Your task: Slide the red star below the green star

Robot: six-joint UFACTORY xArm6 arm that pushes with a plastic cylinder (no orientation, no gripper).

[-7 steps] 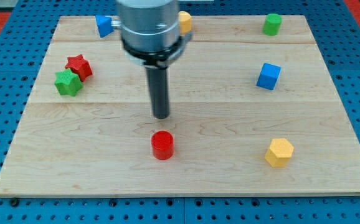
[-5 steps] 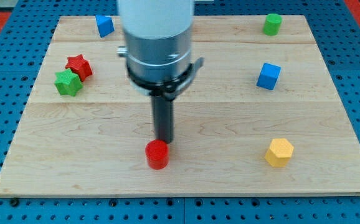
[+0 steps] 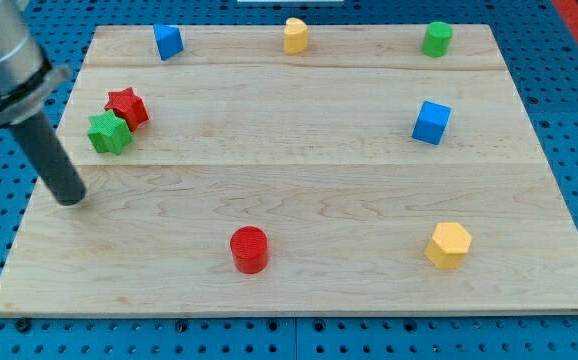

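Since the earlier frames my tip has swung from the middle of the board, just above the red cylinder, out to the view's left side, and the cylinder now sits a little lower and further left than it did at first. The rod has no jaws and holds nothing; its end rests on the wooden board close to the left edge, touching no block.

From the tip, the green star lies at about 1 o'clock, near but apart. The red star touches the green star at its 1 o'clock side, so it stands above and right of it. A blue block sits by the top edge. The red cylinder lies at 5 o'clock from the stars, well apart. A yellow block stands at top centre. Further right come a blue cube, a yellow hexagonal block at its 6 o'clock, and a green block at the top right.
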